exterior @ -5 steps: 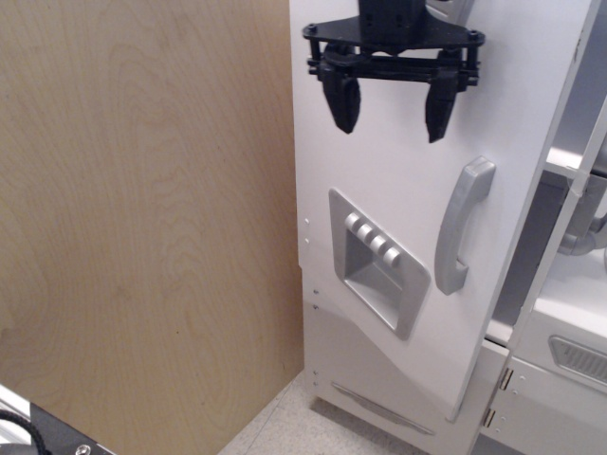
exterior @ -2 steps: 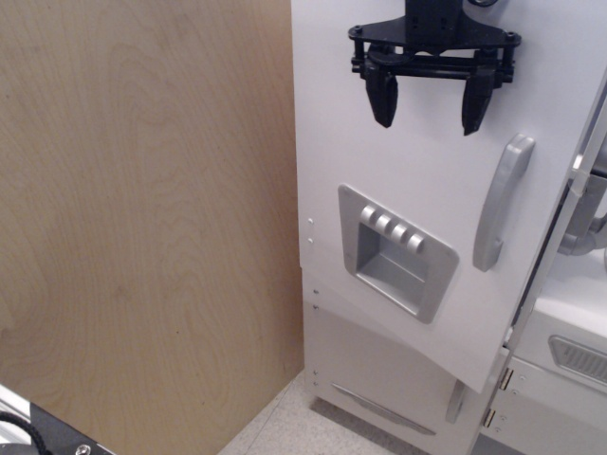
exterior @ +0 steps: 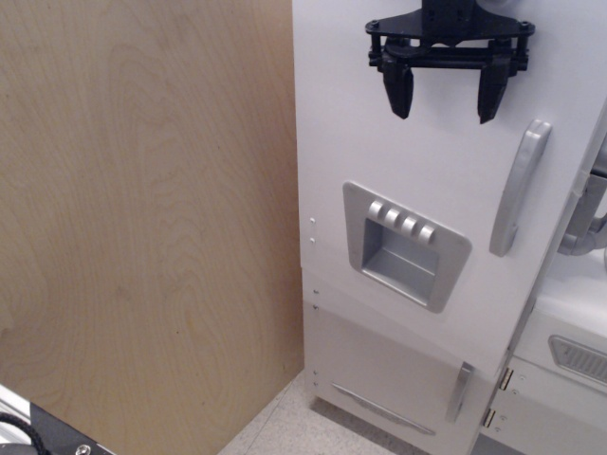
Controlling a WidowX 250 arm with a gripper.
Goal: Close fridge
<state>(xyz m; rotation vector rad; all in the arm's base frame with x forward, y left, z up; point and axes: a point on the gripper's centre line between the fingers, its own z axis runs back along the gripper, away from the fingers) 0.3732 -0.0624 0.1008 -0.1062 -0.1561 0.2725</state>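
The fridge (exterior: 379, 142) is a tall white toy cabinet filling the middle and right of the view. Its large door bears a grey vertical handle (exterior: 520, 188) at the right and a grey recessed dispenser panel (exterior: 403, 245) with a row of buttons. The door stands nearly flush with the cabinet, and no shelves show behind it. My black gripper (exterior: 445, 102) is open and empty, its two fingers pointing down against the upper part of the door, above the panel and left of the handle's top.
A light plywood wall (exterior: 142, 218) stands to the left of the fridge. Below the large door is a smaller lower door with a short grey handle (exterior: 460, 391). A neighbouring white unit with a grey vent (exterior: 579, 360) and a grey pipe (exterior: 588, 227) stands at the right.
The fridge door has swung to the right towards shut, and the gap showing the shelves has closed. My gripper has moved right with it, still open.
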